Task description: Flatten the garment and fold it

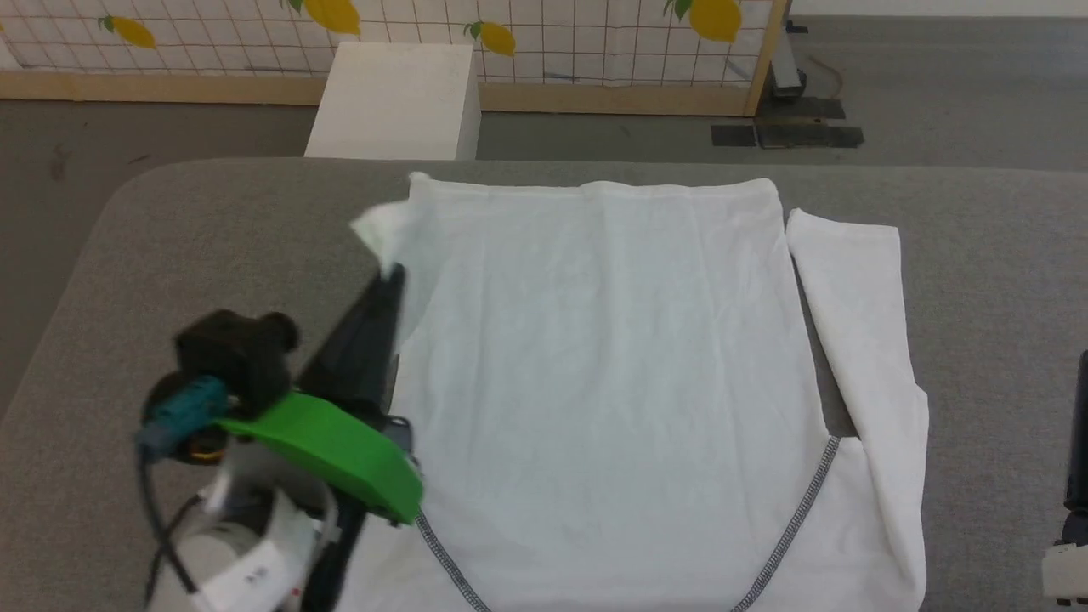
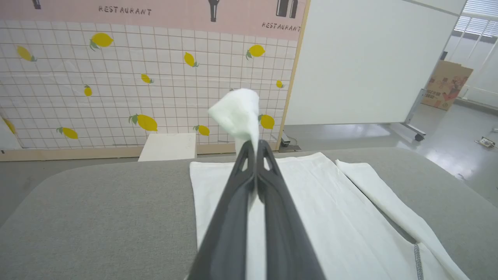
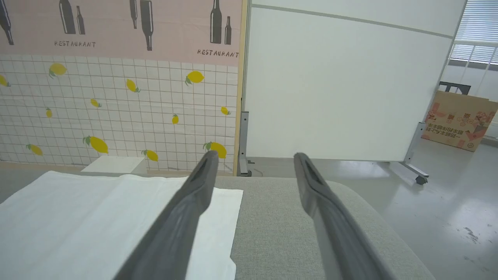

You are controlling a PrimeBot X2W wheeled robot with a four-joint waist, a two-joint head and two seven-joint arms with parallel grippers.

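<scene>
Two pincers are in play. The left pincer (image 2: pixel 255 146) is clamping the cuff of the left sleeve (image 2: pixel 237 112). Its jaws are fully together, and a tuft of fabric is bunching out past the tips, lifting clear of the worktop (image 1: pixel 212 238). The right pincer (image 3: pixel 253 157) is standing spread wide and gripping nothing, hovering over the right side of the worktop near the garment's right edge.

The garment (image 1: pixel 612 357) is lying across the middle of the grey worktop with its body spread mostly flat. The hem is pointing toward the far edge and the zigzag shoulder seams (image 1: pixel 795 518) are sitting on the near side. The right sleeve (image 1: pixel 858 323) is lying along the body's right side, just beside it, with a sliver of worktop showing between them.

Handling, my judgement:
- The fabric is looking thin, light and limp. It is drooping from the pinch, so I am expecting no stiffness to help a fold hold its line.
- The padded worktop is probably dragging on the cloth, so I am planning to lift and carry it, not slide it.
- Cuffs, hem corners and seams are offering the best holds, since the doubled cloth there is giving the tips more to bite.
- A pinch on the open body panel is risking wrinkles.
</scene>
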